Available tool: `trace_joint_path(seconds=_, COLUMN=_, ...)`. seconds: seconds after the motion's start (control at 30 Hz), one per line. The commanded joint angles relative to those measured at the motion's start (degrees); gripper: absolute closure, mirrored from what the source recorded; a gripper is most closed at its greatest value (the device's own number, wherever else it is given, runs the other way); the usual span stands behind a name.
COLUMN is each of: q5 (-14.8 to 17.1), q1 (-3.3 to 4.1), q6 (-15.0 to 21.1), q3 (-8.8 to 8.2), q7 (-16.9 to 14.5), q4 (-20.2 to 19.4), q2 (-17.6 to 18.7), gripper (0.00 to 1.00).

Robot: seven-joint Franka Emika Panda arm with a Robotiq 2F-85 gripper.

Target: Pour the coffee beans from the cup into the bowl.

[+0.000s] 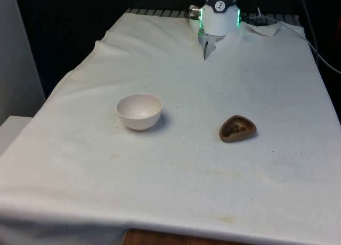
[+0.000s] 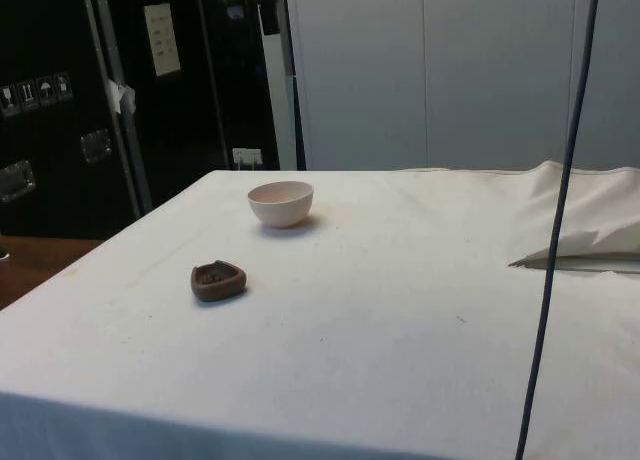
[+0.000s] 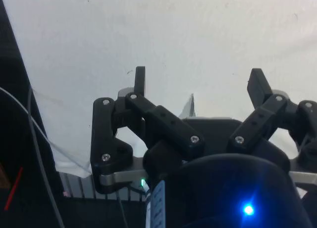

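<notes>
A small brown cup with coffee beans in it sits on the white cloth towards the front view's right; in the side view the cup is near the table's left edge. A pale pink bowl stands upright to the front view's left of the cup, and the bowl looks empty. My gripper is open in the wrist view, its fingers spread wide over bare cloth with nothing between them. Cup and bowl stand about a hand's width or more apart.
The robot's base stands at the table's far end, where the cloth is bunched up. A dark cable hangs down across the side view's right. Dark cabinets stand beyond the table.
</notes>
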Motion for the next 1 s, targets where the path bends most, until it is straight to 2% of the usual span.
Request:
trace_joint_path(seconds=0.0, q5=0.1, q1=0.23, q6=0.7, q3=0.34, q7=0.0, q4=0.0, q2=0.2, gripper=0.0)
trace_joint_path(seconds=0.07, q5=0.0, q1=0.06, q6=0.2, q3=0.4, q7=-0.1, q4=0.1, q2=0.3, gripper=0.0)
trace_joint_path(seconds=0.33, q5=0.2, q1=0.06, q6=5.6, q3=1.2, q7=-1.8, q4=-2.7, q2=-0.2, gripper=0.0)
trace_joint_path(seconds=0.37, q5=0.0, q1=0.06, q6=4.5, q3=1.15, q7=-1.5, q4=-2.0, q2=0.3, gripper=0.0)
trace_joint_path(seconds=0.4, q5=0.0, q1=0.06, q6=4.9, q3=1.2, q7=-1.8, q4=-2.3, q2=0.2, gripper=0.0)
trace_joint_path(seconds=0.43, q5=0.2, q1=0.0, q6=6.4, q3=1.2, q7=-2.3, q4=-3.3, q2=-0.3, gripper=0.0)
trace_joint_path(seconds=0.6, q5=0.4, q1=0.0, q6=9.3, q3=1.2, q7=-4.2, q4=-5.2, q2=-0.5, gripper=0.0)
trace_joint_path(seconds=0.67, q5=0.5, q1=0.0, q6=10.1, q3=1.2, q7=-4.9, q4=-5.6, q2=-0.4, gripper=0.0)
trace_joint_path(seconds=0.7, q5=0.1, q1=0.0, q6=9.3, q3=1.2, q7=-4.5, q4=-5.2, q2=-0.2, gripper=0.0)
trace_joint_path(seconds=0.97, q5=1.3, q1=-0.11, q6=14.1, q3=1.26, q7=-8.8, q4=-8.0, q2=0.2, gripper=0.0)
